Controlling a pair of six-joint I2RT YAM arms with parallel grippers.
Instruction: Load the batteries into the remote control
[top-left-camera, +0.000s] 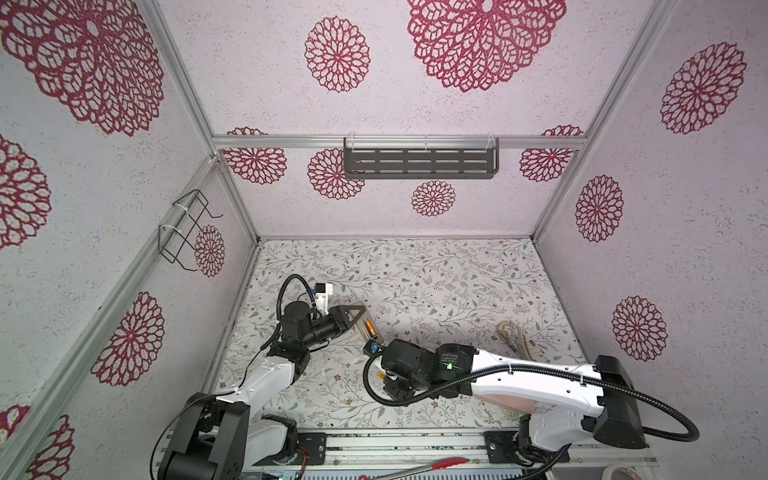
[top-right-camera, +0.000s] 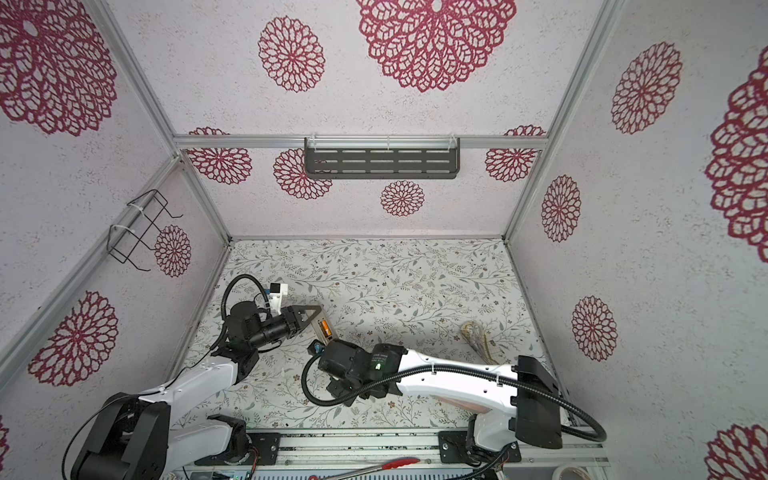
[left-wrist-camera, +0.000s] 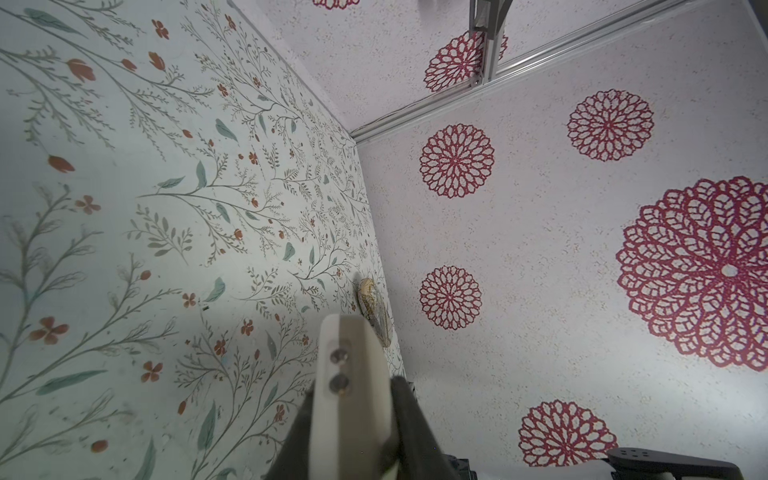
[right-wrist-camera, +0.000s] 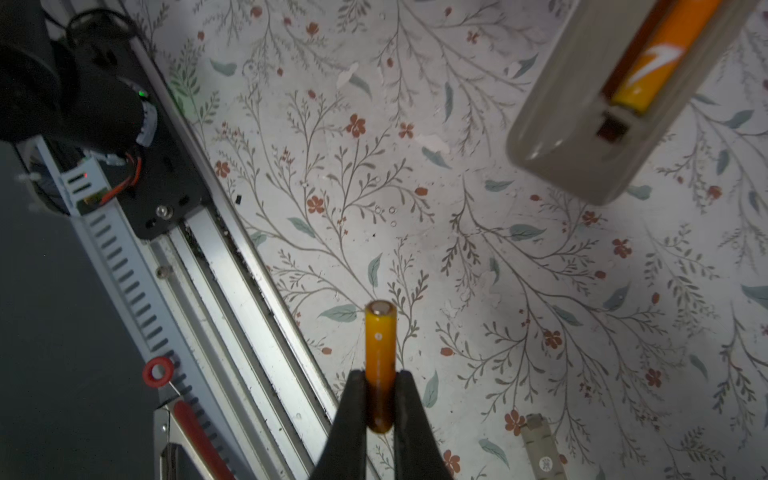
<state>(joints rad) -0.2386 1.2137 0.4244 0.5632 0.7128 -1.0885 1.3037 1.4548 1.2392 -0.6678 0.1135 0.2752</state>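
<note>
In both top views the left gripper (top-left-camera: 359, 315) is clamped on one end of the remote control (top-left-camera: 365, 326), which it holds lifted off the flowered table (top-left-camera: 436, 291), left of centre, with its greyish back facing up. The remote's open battery compartment holds one orange cylinder, the loaded battery (top-left-camera: 371, 331). The right arm (top-left-camera: 519, 374) reaches in from the right, and its wrist hides its gripper, just in front of the remote. A mottled brown object (top-left-camera: 515, 336) lies well apart, near the right wall. A dark slotted shelf (top-left-camera: 419, 162) hangs on the back wall and a wire basket (top-left-camera: 187, 228) on the left wall. Red-handled tongs (top-left-camera: 449, 462) rest on the front rail. In the left wrist view, dark fingers (left-wrist-camera: 409, 419) squeeze both sides of the remote control (left-wrist-camera: 353, 374), whose end face shows two small round metal dots. The mottled brown object (left-wrist-camera: 374, 307) sits beyond it at the table's edge. In the right wrist view, the right gripper (right-wrist-camera: 380, 380) pinches the second battery (right-wrist-camera: 379, 345) by its darker end, orange tip pointing outward. The remote control (right-wrist-camera: 582, 137) hangs apart from it, the loaded battery (right-wrist-camera: 656, 70) in its compartment beside a dark channel. A small grey strip (right-wrist-camera: 540, 449) lies flat on the table.
</note>
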